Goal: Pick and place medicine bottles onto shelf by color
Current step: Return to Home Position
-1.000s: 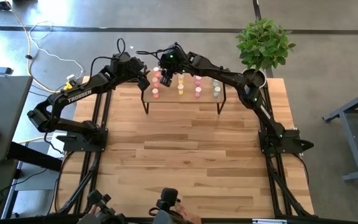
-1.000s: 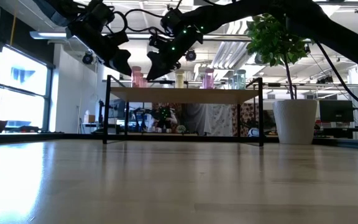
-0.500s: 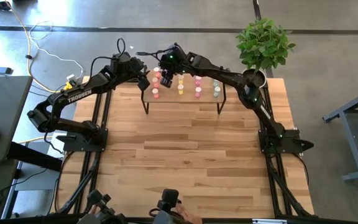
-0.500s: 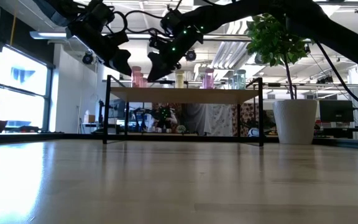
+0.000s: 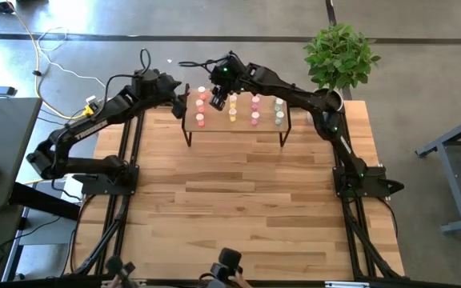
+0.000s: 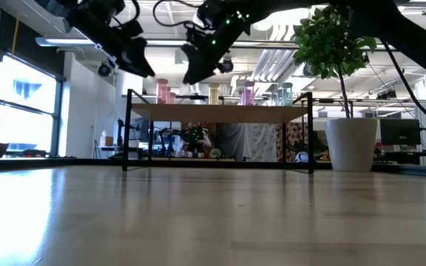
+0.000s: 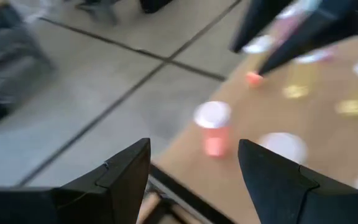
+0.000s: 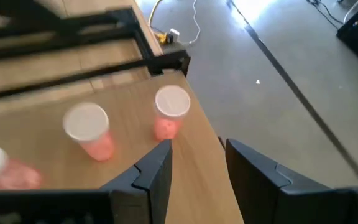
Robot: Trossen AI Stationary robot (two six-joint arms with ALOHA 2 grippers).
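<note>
The shelf stands at the table's far edge on thin black legs. On it the medicine bottles stand upright in rows by colour: red-orange, yellow, pink, pale green. My left gripper hovers open above the shelf's left end, and a red-orange bottle shows ahead of its fingers. My right gripper hovers open above the red-orange row, over two white-capped bottles. In the low view both grippers hang clear above the bottle caps.
A potted plant in a white pot stands at the table's far right corner. The wooden table stretches wide and bare in front of the shelf. Cables lie on the floor beyond the table's left side.
Both grippers have risen higher above the shelf and the bottles. My left gripper has also shifted slightly sideways, and both wrists have rolled a little. Neither has taken hold of anything, and the bottles have not moved.
</note>
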